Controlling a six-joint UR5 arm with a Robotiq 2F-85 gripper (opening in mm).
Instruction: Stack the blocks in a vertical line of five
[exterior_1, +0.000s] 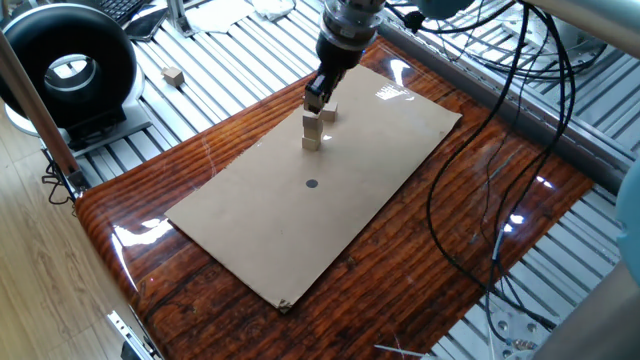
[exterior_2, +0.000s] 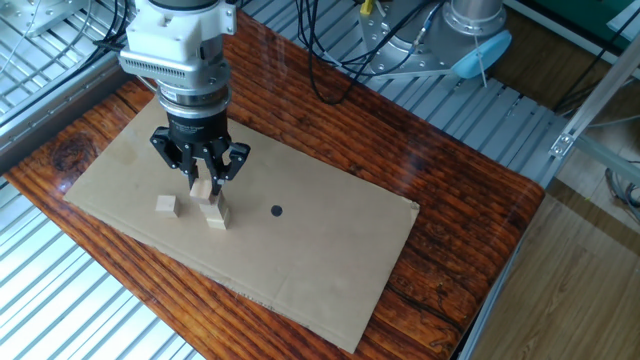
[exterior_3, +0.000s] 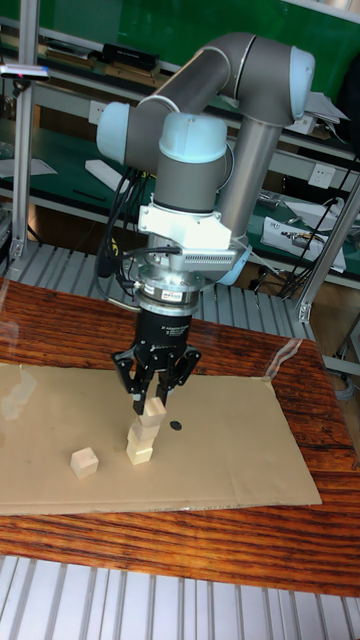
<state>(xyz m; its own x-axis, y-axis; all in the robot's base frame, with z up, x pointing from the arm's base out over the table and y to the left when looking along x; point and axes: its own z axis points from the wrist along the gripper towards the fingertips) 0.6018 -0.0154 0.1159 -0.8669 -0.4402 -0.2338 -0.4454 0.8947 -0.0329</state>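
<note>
A loose block (exterior_2: 168, 205) sits just beside the stack (exterior_2: 214, 212).

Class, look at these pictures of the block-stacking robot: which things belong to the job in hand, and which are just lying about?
Belong to the job:
- pincer, shut on a block
- three-block stack
- loose block on the cardboard sheet

Just lying about:
- cardboard sheet
- dark spot
- black ring-shaped device
- spare block, out on the metal slats
</note>
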